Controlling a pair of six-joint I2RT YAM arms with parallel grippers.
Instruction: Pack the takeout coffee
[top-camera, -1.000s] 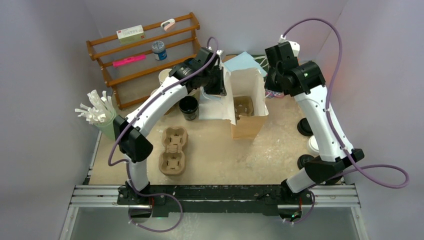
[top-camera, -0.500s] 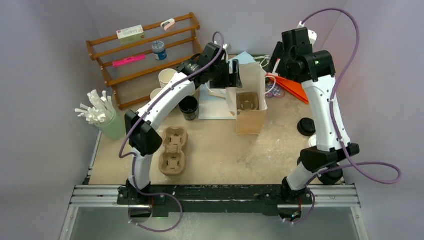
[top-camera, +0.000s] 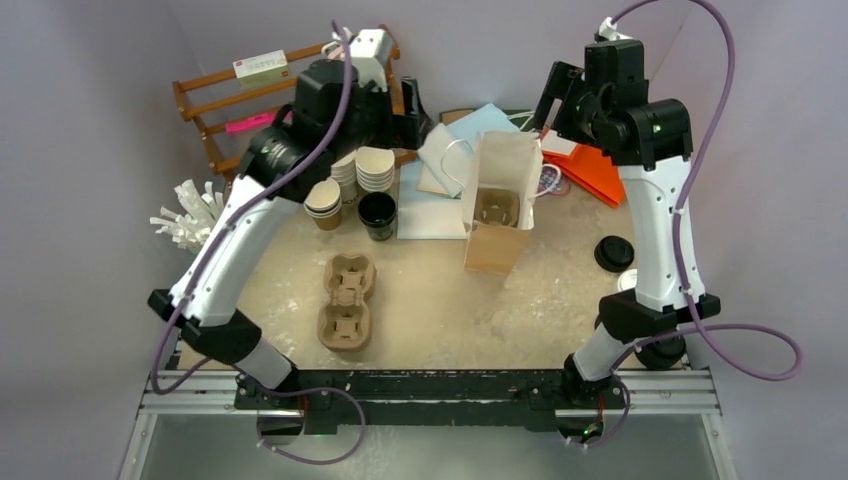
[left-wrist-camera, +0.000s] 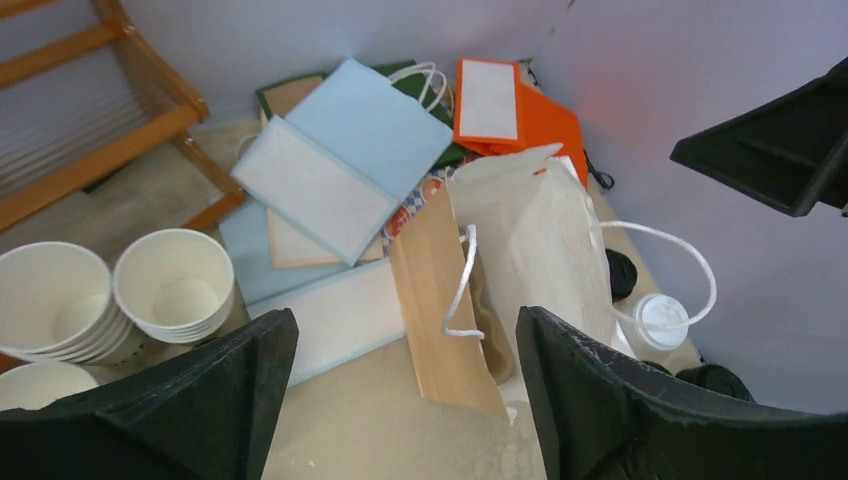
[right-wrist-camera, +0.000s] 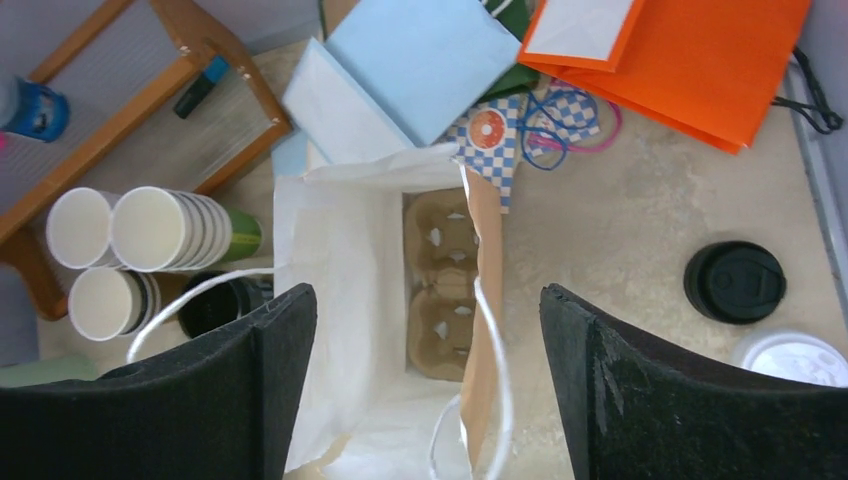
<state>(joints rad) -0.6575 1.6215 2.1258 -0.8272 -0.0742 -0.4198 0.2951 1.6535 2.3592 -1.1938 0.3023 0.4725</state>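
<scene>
A kraft paper bag (top-camera: 497, 215) stands open at mid-table with a brown pulp tray (right-wrist-camera: 440, 300) lying at its bottom. The takeout coffee cups, mostly white outside and white inside, stand lidless in stacks (top-camera: 374, 168) left of the bag, also seen in the left wrist view (left-wrist-camera: 175, 285). My left gripper (top-camera: 415, 112) hangs open above and left of the bag, its jaws wide apart (left-wrist-camera: 405, 400) and empty. High over the bag's mouth, my right gripper (top-camera: 558, 98) is also open (right-wrist-camera: 428, 390), holding nothing. The bag's white cord handles hang loose.
A black cup (top-camera: 377, 212) and a second pulp tray (top-camera: 345, 300) sit left of the bag. Black (top-camera: 612, 253) and white (top-camera: 628, 282) round lids lie on the right. Blue (top-camera: 455, 150) and orange (top-camera: 590, 178) bags lie behind. A wooden rack (top-camera: 250, 110) and a straw holder (top-camera: 190, 228) occupy the far left.
Both grippers, shut at the bag's rim a second ago, have opened and lifted away. The left arm swung up and back left. The bag now stands open, free of both grippers.
</scene>
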